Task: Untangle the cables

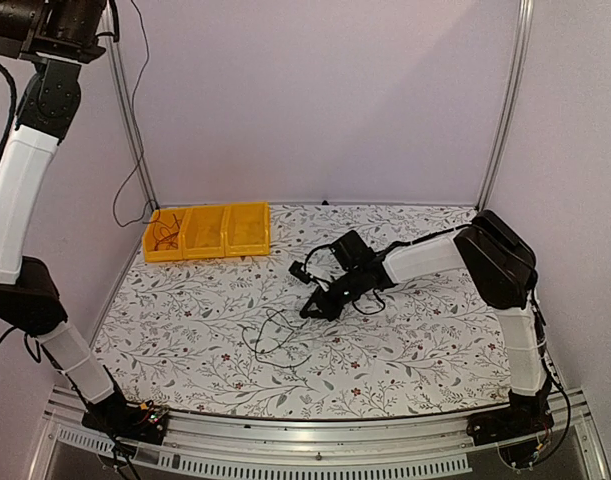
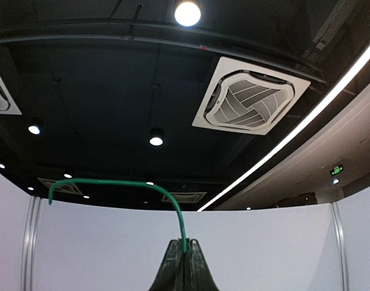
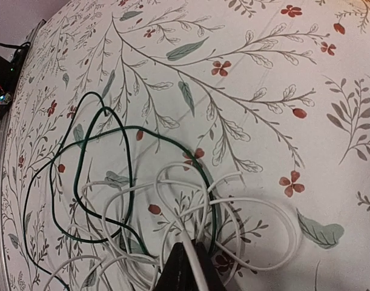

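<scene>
A white floral tabletop (image 1: 435, 350) sits between pale walls, with three yellow bins (image 1: 207, 231) at its far left. The left arm stands raised high, its wrist camera facing a dark ceiling (image 2: 100, 91). The left pincer (image 2: 185, 245) is pressed together on a thin green cable (image 2: 124, 181) that arches to the left. The right arm reaches low and leftward to the centre. The right pincer (image 3: 186, 250) pinches a white cable (image 3: 251, 199) in the tangled cables (image 1: 275, 335) lying mid-tabletop.
</scene>
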